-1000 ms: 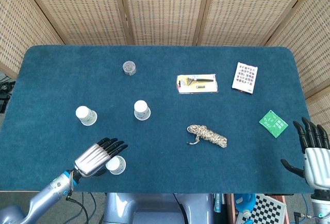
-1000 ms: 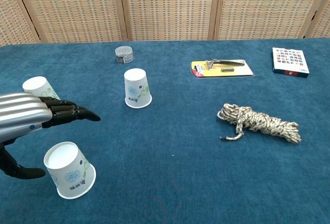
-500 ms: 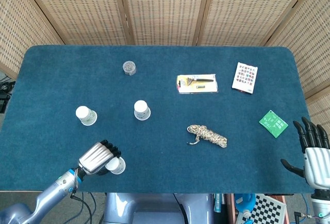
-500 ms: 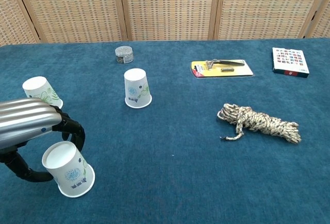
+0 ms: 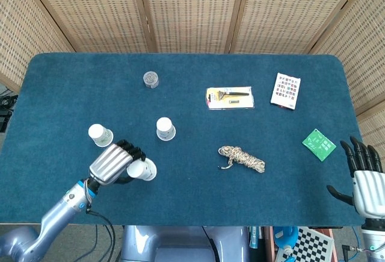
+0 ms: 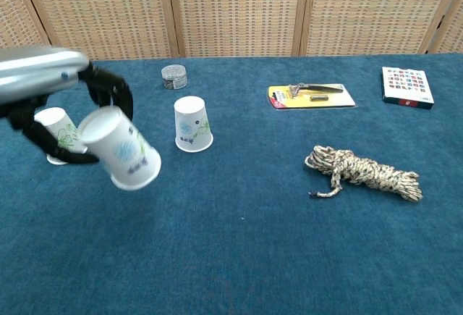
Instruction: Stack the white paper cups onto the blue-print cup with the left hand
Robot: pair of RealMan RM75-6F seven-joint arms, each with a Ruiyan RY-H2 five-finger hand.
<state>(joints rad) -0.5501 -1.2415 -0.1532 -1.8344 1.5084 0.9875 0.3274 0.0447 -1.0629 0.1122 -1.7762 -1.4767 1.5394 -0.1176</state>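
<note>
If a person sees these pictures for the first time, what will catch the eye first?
Probably the left hand, near the table's left front, which holds a white paper cup tilted in the air. Close behind stand the blue-print cup and another white cup, upside down. A rope bundle lies at centre right.

Silver-backed left hand [image 5: 114, 164] w/ black fingers [image 6: 108, 83] — blue wrist ring.
</note>
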